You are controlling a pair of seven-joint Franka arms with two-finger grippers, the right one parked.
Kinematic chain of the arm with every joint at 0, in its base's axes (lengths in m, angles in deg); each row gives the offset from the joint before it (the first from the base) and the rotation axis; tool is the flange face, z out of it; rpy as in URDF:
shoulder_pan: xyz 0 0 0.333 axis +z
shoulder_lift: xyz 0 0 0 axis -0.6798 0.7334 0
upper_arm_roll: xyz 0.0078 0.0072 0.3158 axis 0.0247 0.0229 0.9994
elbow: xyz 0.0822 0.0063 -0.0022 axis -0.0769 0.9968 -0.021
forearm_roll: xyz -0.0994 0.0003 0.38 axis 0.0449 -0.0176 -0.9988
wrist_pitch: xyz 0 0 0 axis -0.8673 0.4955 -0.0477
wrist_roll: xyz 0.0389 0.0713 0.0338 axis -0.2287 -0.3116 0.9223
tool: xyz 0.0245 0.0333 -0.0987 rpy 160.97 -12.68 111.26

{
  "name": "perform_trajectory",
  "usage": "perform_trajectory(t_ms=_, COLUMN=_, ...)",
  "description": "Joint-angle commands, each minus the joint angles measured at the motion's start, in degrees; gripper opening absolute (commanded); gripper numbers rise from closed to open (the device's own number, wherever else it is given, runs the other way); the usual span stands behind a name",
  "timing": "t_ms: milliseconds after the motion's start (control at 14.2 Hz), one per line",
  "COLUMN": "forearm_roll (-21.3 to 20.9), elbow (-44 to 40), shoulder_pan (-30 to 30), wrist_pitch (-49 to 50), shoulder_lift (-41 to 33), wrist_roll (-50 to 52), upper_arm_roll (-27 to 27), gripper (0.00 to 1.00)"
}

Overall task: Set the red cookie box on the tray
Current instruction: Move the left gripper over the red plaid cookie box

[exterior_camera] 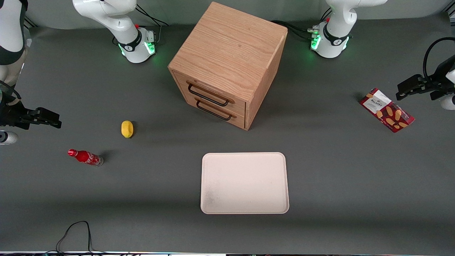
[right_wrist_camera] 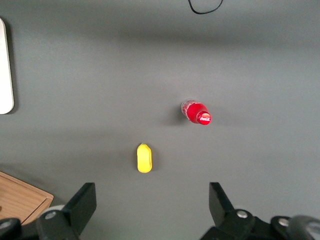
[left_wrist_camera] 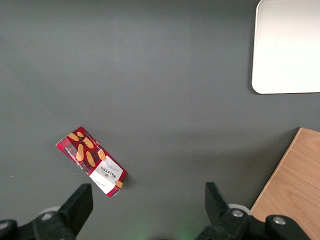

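Note:
The red cookie box lies flat on the grey table toward the working arm's end, its white label and cookie pictures facing up. In the left wrist view the red cookie box lies at a slant. My gripper hangs above the table close to the box, a little farther from the front camera than it. The gripper is open, with nothing between its fingers and the box off to one side of them. The cream-white tray sits near the table's middle, nearer the front camera, with nothing on it. A corner of the tray also shows in the wrist view.
A wooden two-drawer cabinet stands mid-table, farther from the front camera than the tray. A yellow object and a small red soda bottle lie toward the parked arm's end. A black cable loops at the table's front edge.

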Motion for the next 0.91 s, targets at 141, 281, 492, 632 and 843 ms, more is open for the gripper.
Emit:
perform_trajectory(t_ms=141, forearm_roll=0.51, elbow=-1.19, shoulder_pan=-0.79, wrist_pitch=0.54, shoulder_lift=0.52, wrist_roll=-0.28, upper_arm_roll=0.8, gripper=1.0)
perform_trajectory(t_ms=281, forearm_roll=0.42, elbow=-1.19, shoulder_pan=-0.7, wrist_pitch=0.98, shoulder_lift=0.52, wrist_roll=-0.28, upper_arm_roll=0.88, gripper=1.0)
perform_trajectory(t_ms=492, forearm_roll=-0.19, elbow=-0.49, shoulder_pan=1.22, wrist_pitch=2.55, shoulder_lift=-0.01, wrist_roll=-0.28, upper_arm_roll=1.15, gripper=1.0)
perform_trajectory(t_ms=632, forearm_roll=-0.72, elbow=2.13, shoulder_pan=3.85, wrist_pitch=2.3, shoulder_lift=-1.84, wrist_roll=-0.97, upper_arm_roll=1.15, gripper=1.0)
perform_trajectory(t_ms=843, forearm_roll=-1.42, elbow=11.26, shoulder_pan=8.6, wrist_pitch=-1.91, shoulder_lift=-7.81, wrist_roll=-5.62, upper_arm_roll=1.24, gripper=1.0)
